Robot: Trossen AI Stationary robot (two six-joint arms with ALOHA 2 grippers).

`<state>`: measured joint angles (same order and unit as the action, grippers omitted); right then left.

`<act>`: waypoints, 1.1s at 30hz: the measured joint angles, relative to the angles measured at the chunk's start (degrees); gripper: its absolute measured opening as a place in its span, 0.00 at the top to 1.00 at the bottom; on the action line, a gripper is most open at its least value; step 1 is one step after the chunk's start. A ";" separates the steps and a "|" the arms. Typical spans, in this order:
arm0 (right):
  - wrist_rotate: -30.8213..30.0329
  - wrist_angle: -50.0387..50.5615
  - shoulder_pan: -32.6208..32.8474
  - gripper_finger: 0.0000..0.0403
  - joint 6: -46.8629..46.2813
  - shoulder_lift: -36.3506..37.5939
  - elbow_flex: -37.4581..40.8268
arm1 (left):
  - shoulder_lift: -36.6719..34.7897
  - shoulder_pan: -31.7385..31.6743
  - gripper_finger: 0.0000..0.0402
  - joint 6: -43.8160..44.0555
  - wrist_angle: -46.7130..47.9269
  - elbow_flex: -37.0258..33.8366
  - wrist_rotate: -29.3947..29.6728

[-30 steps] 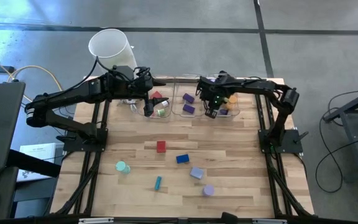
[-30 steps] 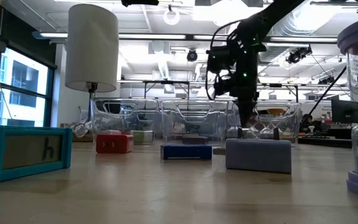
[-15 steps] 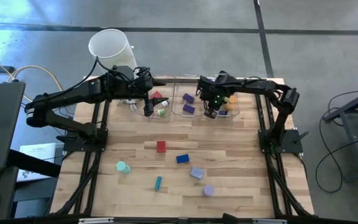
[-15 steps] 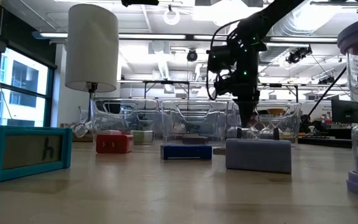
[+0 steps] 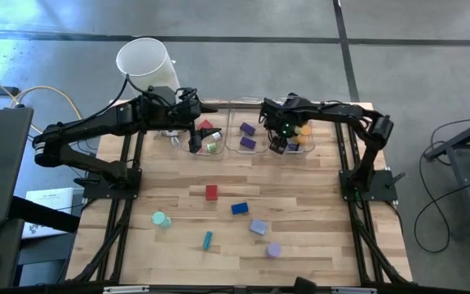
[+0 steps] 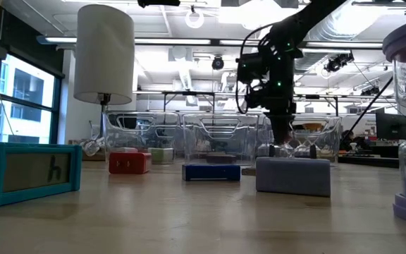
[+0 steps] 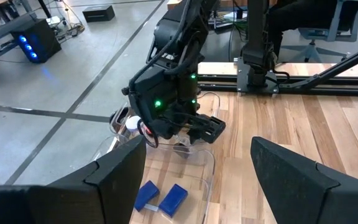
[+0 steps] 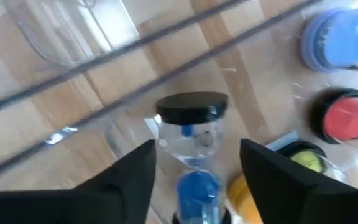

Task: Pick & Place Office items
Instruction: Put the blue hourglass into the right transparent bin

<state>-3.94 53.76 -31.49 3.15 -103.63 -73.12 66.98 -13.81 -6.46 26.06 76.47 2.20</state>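
Note:
My right gripper (image 5: 277, 147) points down into the right clear bin (image 5: 308, 149) at the table's far side, and it is open. A small sand timer (image 8: 190, 134) with a black cap and blue filling lies in the bin between its fingers, apart from both. A blue roll (image 8: 334, 37), a red round piece (image 8: 347, 118) and an orange piece (image 5: 303, 130) share that bin. My left gripper (image 5: 194, 144) hovers open above the left bin (image 5: 210, 149). On the table lie a red block (image 5: 211, 192), a blue block (image 5: 239, 208) and a teal stick (image 5: 207, 239).
The middle bin (image 5: 237, 147) holds purple blocks (image 7: 160, 198). A lavender block (image 5: 258, 227), a lavender roll (image 5: 273, 250) and a green roll (image 5: 161, 219) lie on the near half of the table. A tall white cylinder (image 5: 144, 61) stands beyond the far left corner.
My right gripper has opened in place over the right bin around the sand timer, which lies in the bin between its fingers.

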 joint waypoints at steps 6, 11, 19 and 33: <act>2.38 0.65 -1.94 0.39 0.91 0.04 0.00 | 0.00 0.01 0.29 0.00 0.00 0.00 0.00; 2.45 1.71 -2.83 0.44 3.97 0.04 0.00 | 0.00 0.00 0.29 0.01 0.01 0.01 0.00; 2.72 0.39 -2.64 0.48 8.58 0.04 -0.02 | 0.00 0.01 0.29 0.00 0.00 0.00 0.00; 5.59 4.80 -2.64 0.48 11.68 0.11 -4.72 | 0.00 0.00 0.29 0.00 0.01 0.00 0.00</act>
<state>1.66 58.57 -34.13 14.83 -103.53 -77.84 66.98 -13.81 -6.45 26.07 76.47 2.20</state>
